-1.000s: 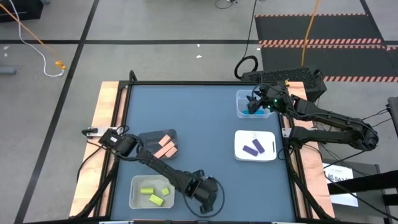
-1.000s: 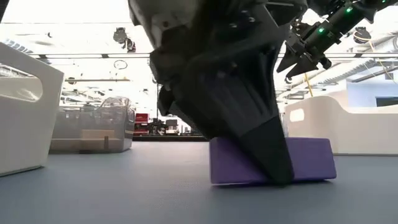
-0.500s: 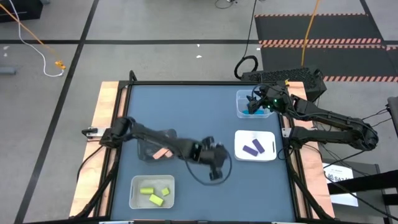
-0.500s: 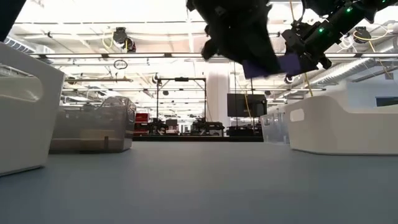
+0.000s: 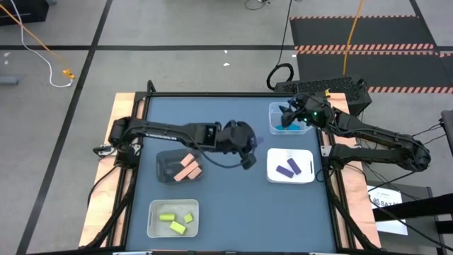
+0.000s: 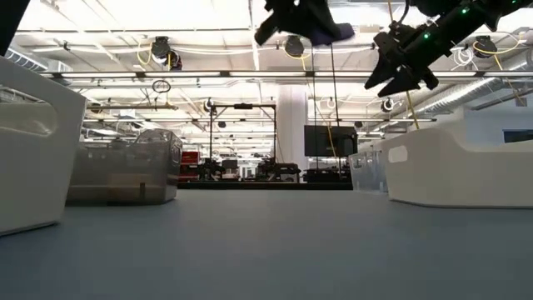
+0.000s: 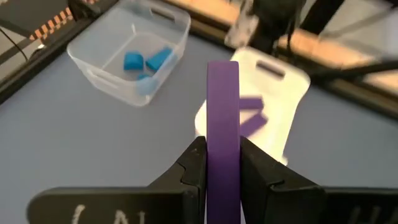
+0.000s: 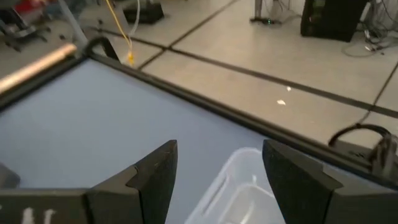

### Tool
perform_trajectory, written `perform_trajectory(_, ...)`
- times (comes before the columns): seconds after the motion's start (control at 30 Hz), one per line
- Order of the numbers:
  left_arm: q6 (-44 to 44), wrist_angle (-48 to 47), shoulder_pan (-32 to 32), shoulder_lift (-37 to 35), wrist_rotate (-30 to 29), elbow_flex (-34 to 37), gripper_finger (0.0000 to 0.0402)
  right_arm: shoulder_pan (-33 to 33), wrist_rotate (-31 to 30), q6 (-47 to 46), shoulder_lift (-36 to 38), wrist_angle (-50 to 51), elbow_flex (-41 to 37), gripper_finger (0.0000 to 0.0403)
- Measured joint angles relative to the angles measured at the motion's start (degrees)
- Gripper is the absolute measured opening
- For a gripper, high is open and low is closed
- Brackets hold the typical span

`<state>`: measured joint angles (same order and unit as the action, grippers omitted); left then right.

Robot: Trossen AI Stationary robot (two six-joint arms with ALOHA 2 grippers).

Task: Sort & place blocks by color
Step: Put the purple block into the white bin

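Purple block (image 7: 222,134) clamped upright in the left pincer (image 7: 222,177), carried high above the middle of the worktop (image 5: 226,205), just short of the white tray (image 5: 306,175) near the right edge. Two purple pieces (image 5: 289,168) already lying on that tray. Blue blocks (image 7: 147,61) in the clear bin (image 7: 168,15) by the far right corner, with the right pincer (image 8: 219,180) hanging above it, spread wide and holding nothing. Salmon blocks (image 5: 188,168) in the dark bin (image 5: 164,164) toward the left edge; yellow-green ones (image 5: 175,222) in the clear tub (image 5: 154,225) at the near left corner.

Likely risks: let go from this height, could bounce off the tray or knock the pieces there; carried too far, could crowd the waiting right arm.
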<state>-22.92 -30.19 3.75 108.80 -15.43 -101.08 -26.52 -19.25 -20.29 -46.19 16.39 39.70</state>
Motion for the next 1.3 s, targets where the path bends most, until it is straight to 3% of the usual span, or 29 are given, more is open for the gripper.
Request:
perform_trajectory(0.27, -1.9, 4.2, -1.9, -3.2, -0.1, 0.0, 0.0055, 0.0, 0.9, -0.3, 0.0, -9.7, 0.0, 0.0228)
perform_trajectory(0.47, -2.5, 7.5, -2.7, -3.7, -0.1, -0.1, 0.0067, 0.0, 13.7, -14.9, 0.0, -15.1, 0.0, 0.0228)
perform_trajectory(0.67, -3.6, 8.3, -4.0, -3.6, -0.1, -0.1, 0.0058, 0.0, 29.1, -16.4, 0.0, -22.4, 0.0, 0.0228)
perform_trajectory(0.77, -4.6, 8.4, -4.6, -3.6, -0.1, -0.1, 0.0058, 0.3, 34.1, -17.0, 0.0, -26.7, 0.0, 0.0228)
perform_trajectory(1.3, -7.2, 17.1, -5.7, -3.6, 0.8, -0.1, 0.0059, 5.6, 34.4, -12.8, 0.0, -32.9, 0.0, 0.0228)
